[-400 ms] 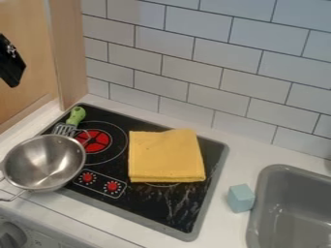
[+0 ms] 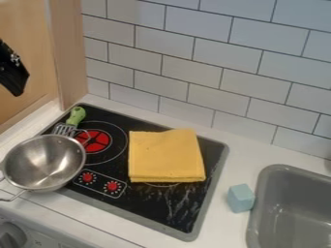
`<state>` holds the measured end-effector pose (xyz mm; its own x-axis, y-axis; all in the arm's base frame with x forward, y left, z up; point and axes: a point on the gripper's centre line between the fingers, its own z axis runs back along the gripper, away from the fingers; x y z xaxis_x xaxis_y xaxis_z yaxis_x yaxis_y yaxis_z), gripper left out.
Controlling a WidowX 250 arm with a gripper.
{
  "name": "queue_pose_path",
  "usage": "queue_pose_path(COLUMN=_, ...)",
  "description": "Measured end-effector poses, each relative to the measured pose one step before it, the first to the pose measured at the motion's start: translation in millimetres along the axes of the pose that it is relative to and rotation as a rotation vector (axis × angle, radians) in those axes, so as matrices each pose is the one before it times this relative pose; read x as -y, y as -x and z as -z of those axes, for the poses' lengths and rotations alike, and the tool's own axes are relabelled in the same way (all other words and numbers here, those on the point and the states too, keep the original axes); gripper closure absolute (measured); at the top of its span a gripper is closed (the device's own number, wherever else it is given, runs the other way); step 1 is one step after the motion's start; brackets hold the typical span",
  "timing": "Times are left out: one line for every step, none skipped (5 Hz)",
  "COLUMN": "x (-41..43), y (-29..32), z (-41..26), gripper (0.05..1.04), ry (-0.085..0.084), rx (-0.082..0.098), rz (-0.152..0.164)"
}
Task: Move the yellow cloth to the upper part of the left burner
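Gripper (image 2: 14, 81) hung at left edge; whether parted or closed, couldn't tell. Yellow cloth (image 2: 166, 156) lay folded on stovetop (image 2: 145, 203).

Black gripper (image 2: 13, 72), at left edge in front of wooden panel (image 2: 32, 29): moved slightly downward, slightly toward picture's right.

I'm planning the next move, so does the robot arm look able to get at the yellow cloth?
Probably yes: the arm is at the view's left edge, nothing lies on the cloth, and the metal bowl sits apart from it.
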<state>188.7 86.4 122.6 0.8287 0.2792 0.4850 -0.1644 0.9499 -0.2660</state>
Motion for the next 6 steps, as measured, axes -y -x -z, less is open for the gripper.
queue_pose_path(x=20.11, y=-1.68, z=10.33, gripper=0.084, ry=0.0196, rx=-0.0372, rz=0.0397)
queue_pose_path(x=14.84, y=-4.09, z=18.18, gripper=0.084, ry=0.019, rx=-0.0688, rz=0.0308)
queue_pose_path(x=11.1, y=-13.24, z=13.17, gripper=0.084, ry=0.0229, rx=-0.0298, rz=0.0545)
queue_pose_path(x=5.17, y=-6.34, z=17.29, gripper=0.084, ry=0.0367, rx=-0.0472, rz=0.0191)
queue_pose_path(x=8.07, y=-10.92, z=14.13, gripper=0.084, ry=0.0168, rx=-0.043, rz=0.0655)
queue_pose_path(x=12.5, y=-7.29, z=14.49, gripper=0.084, ry=-0.0537, rx=-0.0681, rz=0.0746)
